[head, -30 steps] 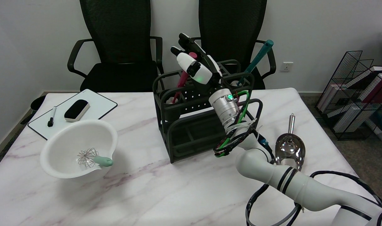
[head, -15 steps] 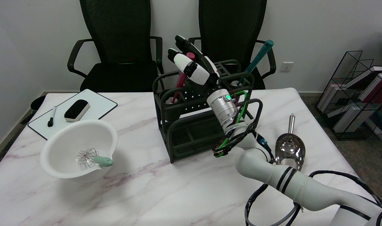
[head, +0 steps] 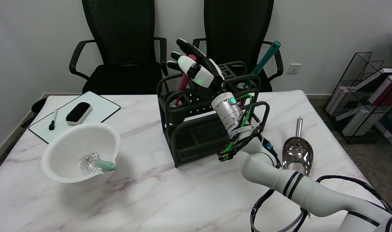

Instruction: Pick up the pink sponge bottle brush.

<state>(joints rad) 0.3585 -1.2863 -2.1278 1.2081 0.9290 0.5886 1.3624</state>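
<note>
Right hand (head: 196, 69) hovering at the pink brush handle (head: 184, 82) in the black rack (head: 196, 129).

Pink sponge bottle brush is standing tilted in the rack's upper left compartment, handle sticking up and leaning right, top end showing between the fingers. Fingers are lying extended around the handle top; cannot tell whether they are gripping it or only beside it. A teal-handled tool (head: 263, 62) is leaning out of the rack's right side. White bowl (head: 83, 154) is sitting at left with a small whisk (head: 94, 162) inside. Whiteboard (head: 75, 116) with eraser (head: 79, 113) and marker (head: 53, 120) is lying behind the bowl. Metal scoop (head: 297, 151) is lying right of the arm.
</note>
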